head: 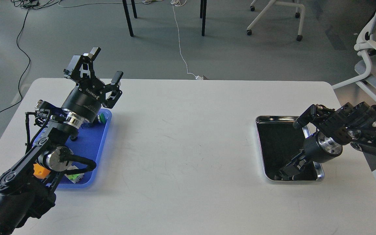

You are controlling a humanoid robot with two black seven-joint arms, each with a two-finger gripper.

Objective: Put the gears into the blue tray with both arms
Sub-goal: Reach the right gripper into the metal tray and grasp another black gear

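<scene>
Head view is showing a white table (188, 137) carrying the blue tray (91, 143) at left. Left gripper (104, 67) is hovering beyond it, jaws spread. Right gripper (284, 173) is dipping into the steel tray (317, 163); its jaws and the gears are indistinguishable.

1 head view looks forward and down over the white table (188, 137) from moderately near.

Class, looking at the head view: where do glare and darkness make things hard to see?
Head view: the steel tray rim gleams with glare; its dark bottom swallows the right gripper, so fingers and any gears there cannot be told apart. The blue tray is evenly lit, with soft shadows.
</scene>
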